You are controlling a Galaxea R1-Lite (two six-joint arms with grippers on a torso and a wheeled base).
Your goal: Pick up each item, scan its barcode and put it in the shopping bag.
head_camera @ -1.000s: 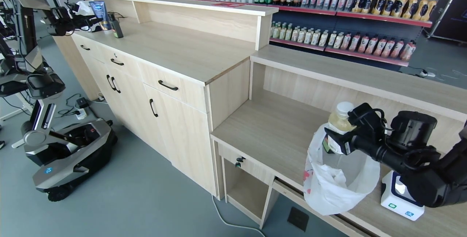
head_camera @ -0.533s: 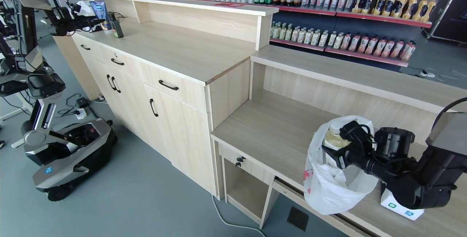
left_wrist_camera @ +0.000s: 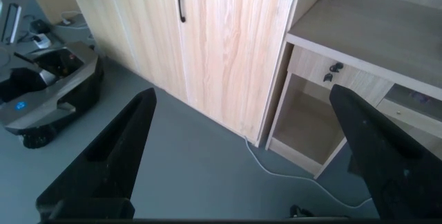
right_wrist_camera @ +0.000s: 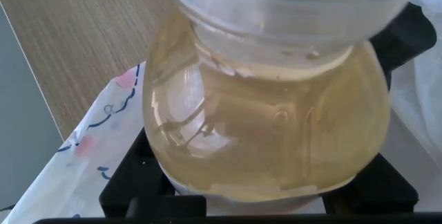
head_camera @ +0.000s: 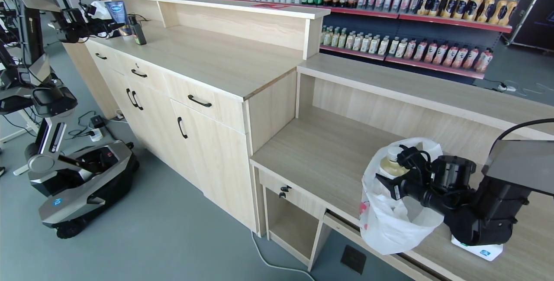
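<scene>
2 wood ctrs [head_camera: 216, 56], drink shelves [head_camera: 389, 12], shopping bag [head_camera: 389, 224]

A small shop, with robots at work in it.
Red-edged shelves [head_camera: 433, 17] packed with rows of drink bottles [head_camera: 450, 4] line the back wall. A pale wood checkout counter [head_camera: 216, 60] carries a plastic shopping bag [head_camera: 389, 229], and another wheeled robot [head_camera: 78, 181] stands nearby.
</scene>
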